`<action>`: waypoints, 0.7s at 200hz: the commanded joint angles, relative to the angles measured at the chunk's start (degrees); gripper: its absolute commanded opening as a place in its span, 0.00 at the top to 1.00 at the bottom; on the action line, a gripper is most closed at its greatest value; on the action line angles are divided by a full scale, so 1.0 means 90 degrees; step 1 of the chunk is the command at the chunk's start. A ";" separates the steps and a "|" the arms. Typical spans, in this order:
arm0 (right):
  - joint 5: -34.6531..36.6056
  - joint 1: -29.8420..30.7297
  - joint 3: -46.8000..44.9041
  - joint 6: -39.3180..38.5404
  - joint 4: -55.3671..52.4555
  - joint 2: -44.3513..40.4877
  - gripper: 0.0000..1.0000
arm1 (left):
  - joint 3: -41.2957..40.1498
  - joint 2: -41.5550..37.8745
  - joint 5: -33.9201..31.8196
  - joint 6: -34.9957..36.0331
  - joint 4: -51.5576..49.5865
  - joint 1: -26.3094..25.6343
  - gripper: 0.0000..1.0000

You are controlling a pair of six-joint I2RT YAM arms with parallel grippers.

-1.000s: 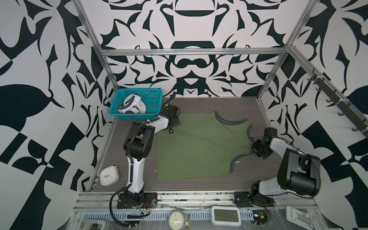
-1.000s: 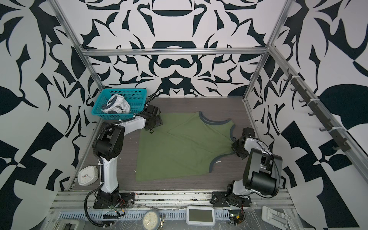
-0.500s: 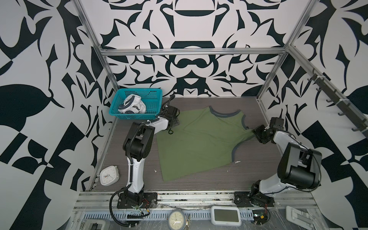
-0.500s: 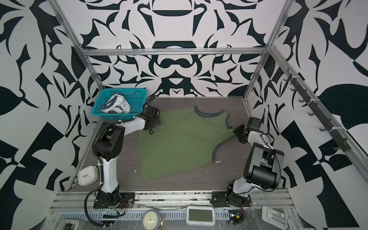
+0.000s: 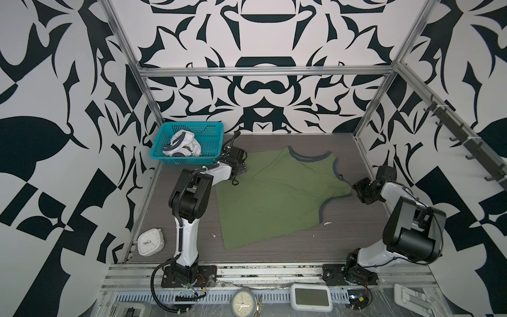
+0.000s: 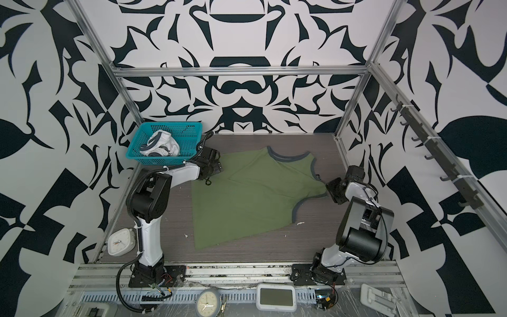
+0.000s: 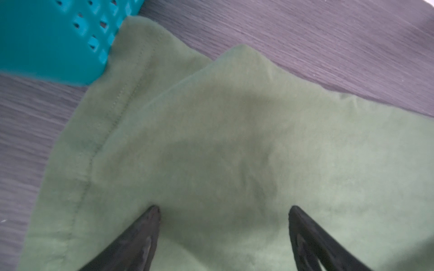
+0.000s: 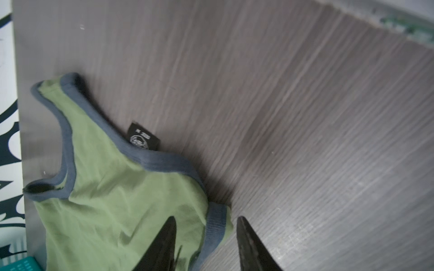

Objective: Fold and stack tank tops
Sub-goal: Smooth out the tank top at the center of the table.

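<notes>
The olive green tank top, trimmed grey-blue, lies spread on the table, one corner against the teal basket; the white tank top sits crumpled inside it. The left fingers gape above that corner; the right fingers, far from the basket, stand parted astride the trim.

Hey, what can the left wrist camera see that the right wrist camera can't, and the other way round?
Only the left wrist view: the stitched hem and the left gripper, wide open. Only the right wrist view: grey-blue trim, a black label and the right gripper, open astride the trimmed edge. Both: the green tank top, the table and some teal basket.
</notes>
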 commanded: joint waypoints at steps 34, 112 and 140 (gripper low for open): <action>0.0029 0.0132 0.0193 -0.0038 -0.0323 0.0422 0.63 | -0.0281 0.0483 0.0495 -0.0198 -0.0454 0.0057 0.12; 0.0084 0.0476 0.0411 -0.0188 -0.0521 0.0513 0.50 | -0.0298 0.0510 0.0467 -0.0218 -0.0454 0.0050 0.12; 0.0398 0.0713 0.0568 -0.0263 -0.0795 0.0546 0.47 | -0.0297 0.0510 0.0467 -0.0220 -0.0454 0.0049 0.12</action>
